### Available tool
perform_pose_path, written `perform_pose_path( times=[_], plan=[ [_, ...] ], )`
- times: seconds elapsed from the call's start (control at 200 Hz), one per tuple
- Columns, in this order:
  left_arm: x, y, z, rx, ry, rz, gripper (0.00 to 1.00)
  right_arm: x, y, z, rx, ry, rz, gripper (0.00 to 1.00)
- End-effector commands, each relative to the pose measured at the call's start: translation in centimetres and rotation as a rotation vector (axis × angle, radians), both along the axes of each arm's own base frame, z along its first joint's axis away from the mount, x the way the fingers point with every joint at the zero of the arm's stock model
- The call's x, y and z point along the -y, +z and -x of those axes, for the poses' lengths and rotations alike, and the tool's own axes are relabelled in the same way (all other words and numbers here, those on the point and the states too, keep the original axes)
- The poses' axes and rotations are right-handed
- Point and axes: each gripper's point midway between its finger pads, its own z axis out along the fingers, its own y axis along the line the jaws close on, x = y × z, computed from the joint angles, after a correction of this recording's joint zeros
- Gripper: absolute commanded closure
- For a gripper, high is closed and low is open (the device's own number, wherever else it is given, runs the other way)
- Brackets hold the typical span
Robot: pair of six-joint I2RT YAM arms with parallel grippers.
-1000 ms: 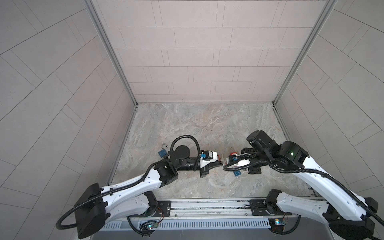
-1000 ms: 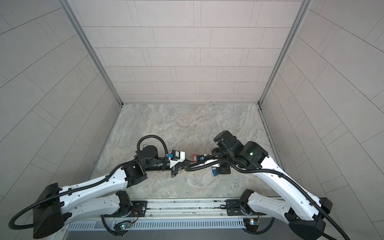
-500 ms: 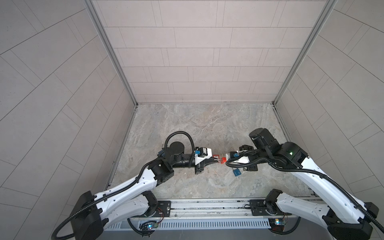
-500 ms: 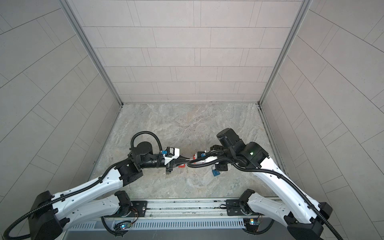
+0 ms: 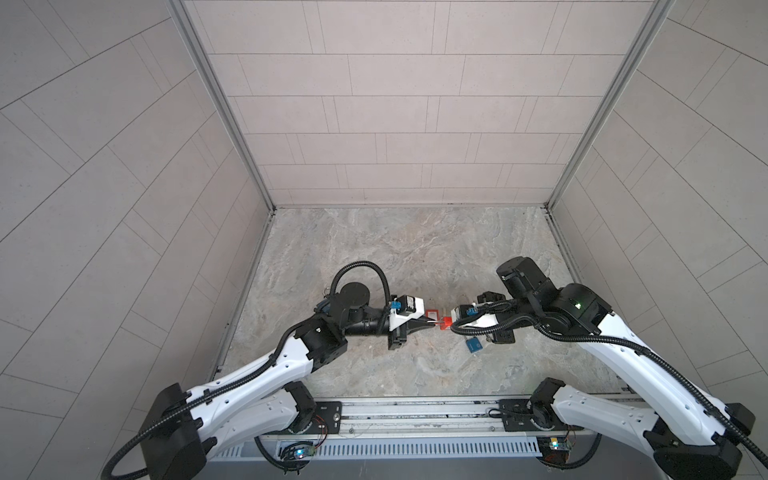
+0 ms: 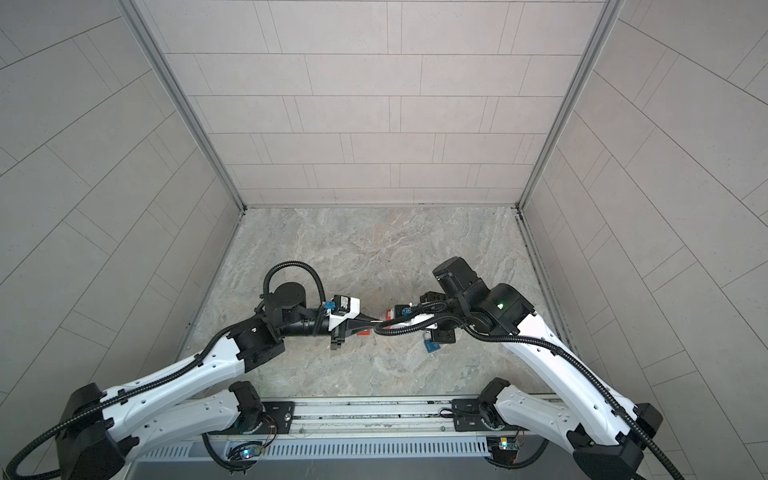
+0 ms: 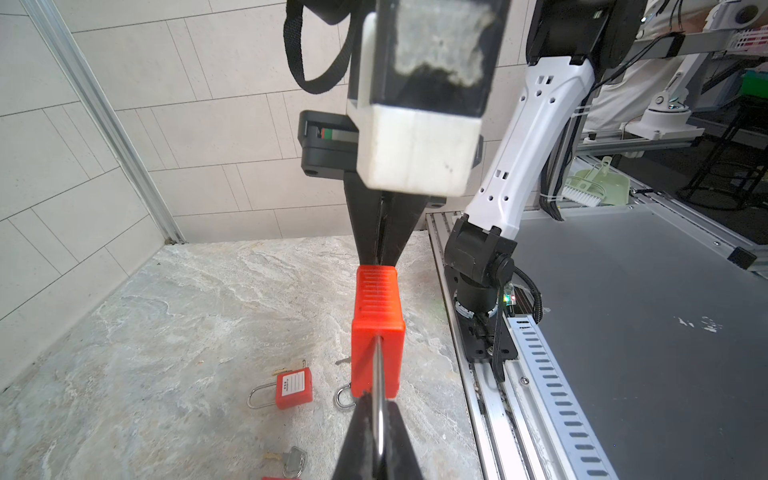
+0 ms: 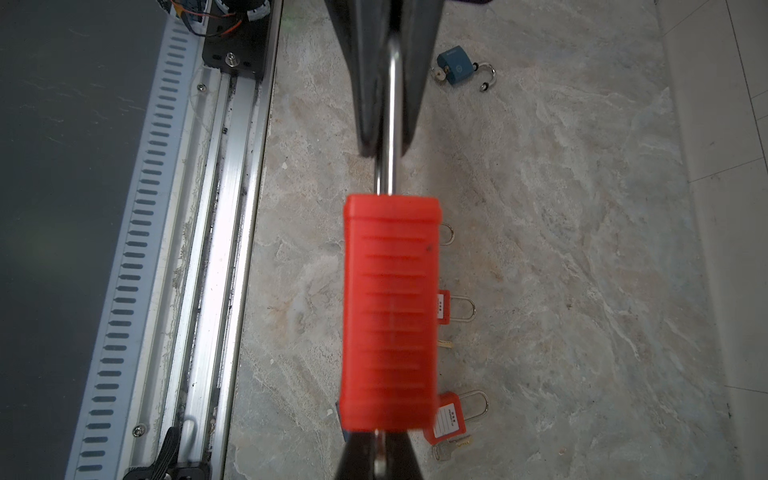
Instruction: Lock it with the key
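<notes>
Your left gripper (image 7: 376, 405) clamps the red padlock (image 7: 377, 316) by its shackle (image 7: 377, 370); your right gripper (image 8: 379, 438) pinches its key (image 8: 378, 459). Both grips are tight.

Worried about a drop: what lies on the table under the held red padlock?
A labelled red padlock, another red padlock, a key and a bare shackle peek past the held padlock; it covers whatever else lies beneath.
</notes>
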Motion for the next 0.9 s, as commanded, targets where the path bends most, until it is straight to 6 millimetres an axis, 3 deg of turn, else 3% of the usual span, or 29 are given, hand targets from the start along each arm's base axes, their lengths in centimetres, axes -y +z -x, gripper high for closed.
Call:
perform_pose_path(
  times=[0.0,0.61,0.736,0.896],
  plan=[
    [-1.4,2.3,-0.3,0.027,0.032,0.035,1.00,5.9,-3.5,1.2,-0.047,-0.107,0.253,1.00],
    [-2.2,1.7,-1.2,-0.016,0.056,-0.017,1.00,6.7,-4.8,0.6,-0.084,-0.170,0.239,1.00],
    [-2.1,0.5,-1.1,-0.060,0.031,-0.092,1.00,6.7,-4.6,0.0,-0.056,-0.205,0.224,1.00],
    [-1.8,-2.0,-0.8,-0.183,-0.018,-0.251,1.00,6.6,-2.8,-2.5,0.029,-0.371,0.130,1.00]
  ],
)
